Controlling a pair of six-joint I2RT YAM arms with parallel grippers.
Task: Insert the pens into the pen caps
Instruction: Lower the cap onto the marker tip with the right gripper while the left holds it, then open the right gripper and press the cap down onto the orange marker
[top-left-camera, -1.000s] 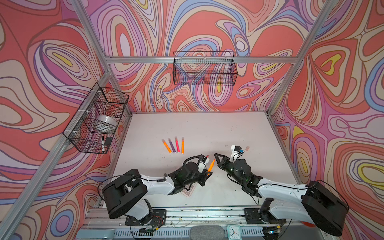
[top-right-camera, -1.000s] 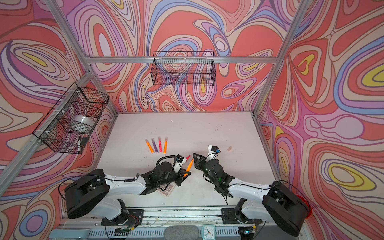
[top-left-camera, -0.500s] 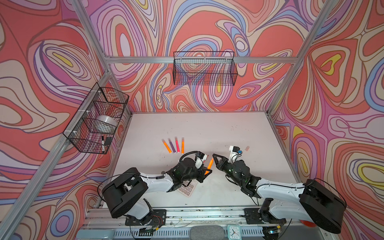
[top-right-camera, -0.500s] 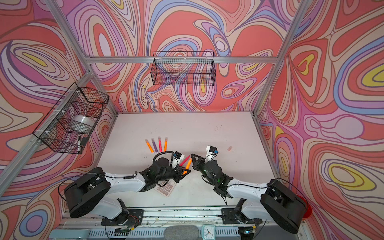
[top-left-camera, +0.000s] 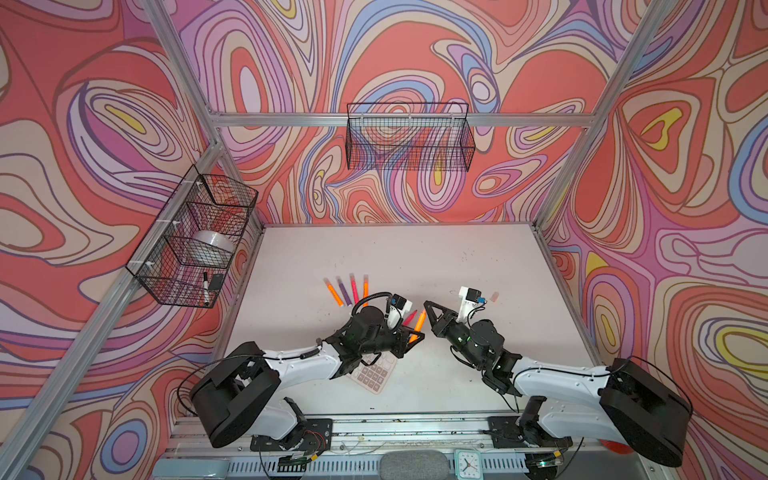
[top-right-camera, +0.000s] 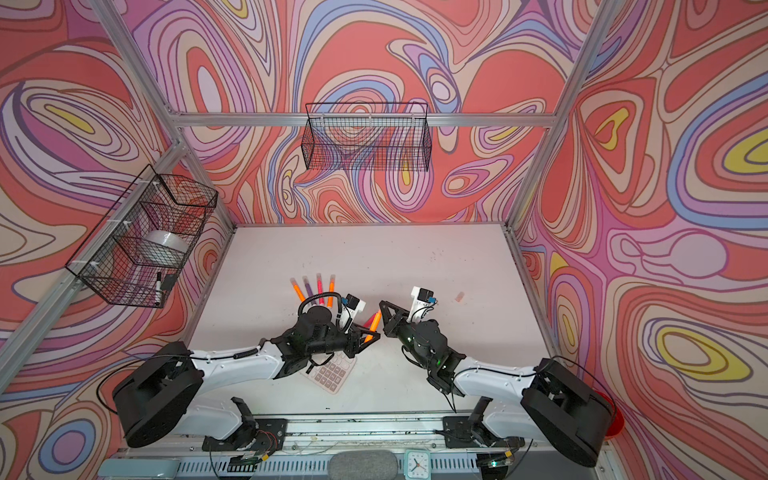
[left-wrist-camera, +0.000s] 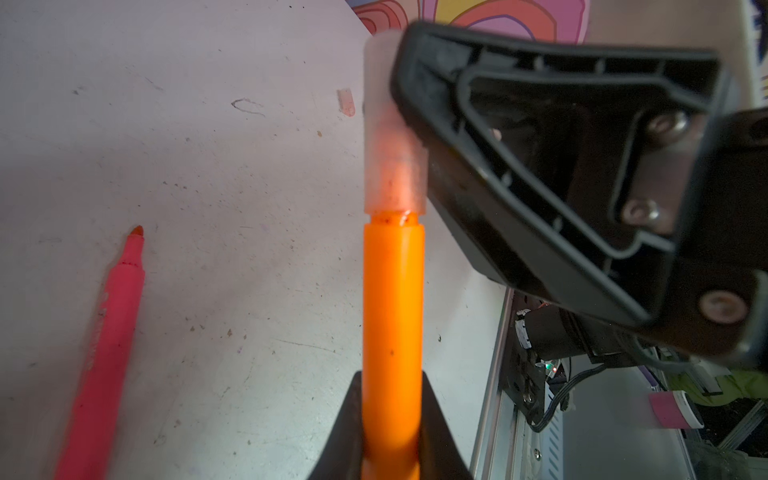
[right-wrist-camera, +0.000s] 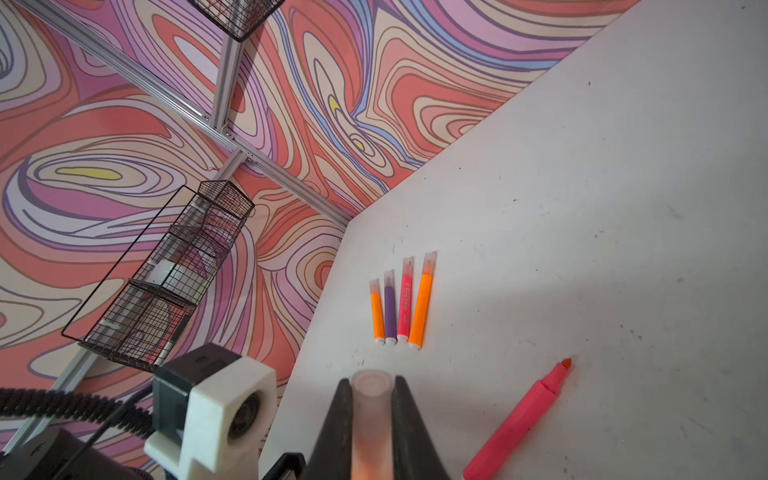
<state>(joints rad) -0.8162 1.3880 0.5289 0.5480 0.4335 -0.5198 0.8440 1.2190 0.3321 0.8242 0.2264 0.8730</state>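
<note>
Left gripper (left-wrist-camera: 392, 419) clamped on orange pen (left-wrist-camera: 392, 299), low on barrel. Right gripper (right-wrist-camera: 371, 399) pinched shut on pen cap (left-wrist-camera: 390, 166). Cap mouth over pen tip, thin gap at shoulder; judged not fully seated.
Pair sits just beyond calculator (top-left-camera: 374, 376), far edge.
Handling, judged: pen light, stiff, smooth plastic, may slide axially; take mid-barrel. Cap thin, slightly yielding; pinch sidewalls gently.
Pose: both arms low, stretched inward, grippers meeting tip to tip.
Uncapped pink pen (left-wrist-camera: 108, 332) on table close by; spare cap (top-left-camera: 493, 296) well beyond calculator.
</note>
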